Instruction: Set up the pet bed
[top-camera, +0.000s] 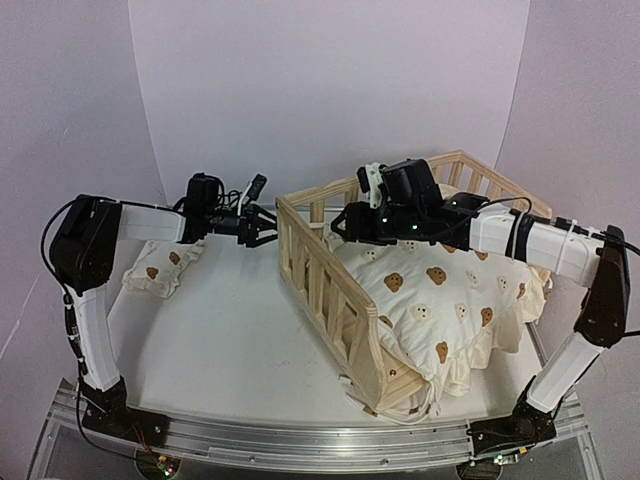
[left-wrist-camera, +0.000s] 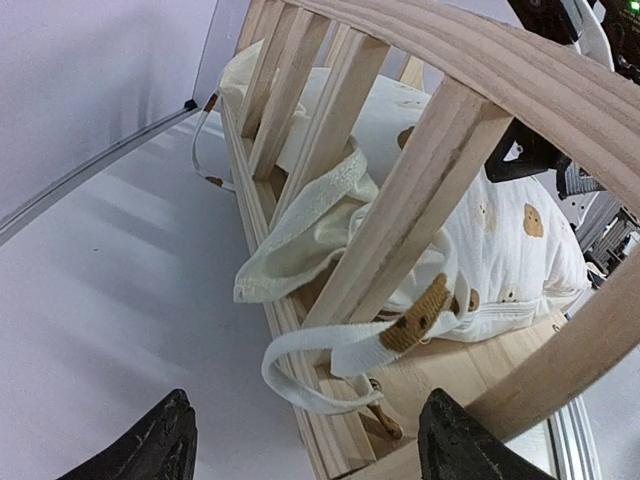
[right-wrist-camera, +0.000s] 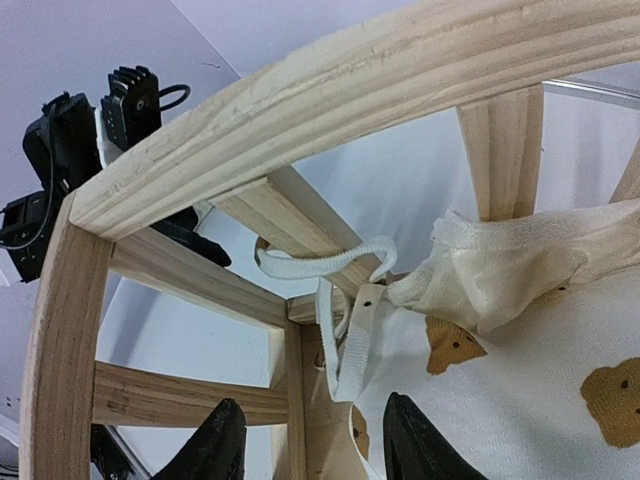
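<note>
From above, the right gripper (top-camera: 343, 226) was plainly visible over the top rail of the pine frame (top-camera: 330, 282), its dark fingers showing in front of its wrist. The left gripper (top-camera: 270, 226) sat at the frame's far left corner, and whether it touched the wood was unclear. The small pillow (top-camera: 160, 266) lay on the table (top-camera: 220, 340) at far left, partly covered by the left arm. The frame stood on the table's right half with the cushion (top-camera: 440, 300) inside, its ruffle spilling over the open near-right side.

Only the wrist cameras settled the grips. The left fingers (left-wrist-camera: 150, 450) stood wide apart and empty outside the slats, with a tie strap (left-wrist-camera: 330, 352) looped round a slat beyond them. The right fingers (right-wrist-camera: 215, 445) were also parted, clamped on nothing, just below a strap hanging at the inside corner
</note>
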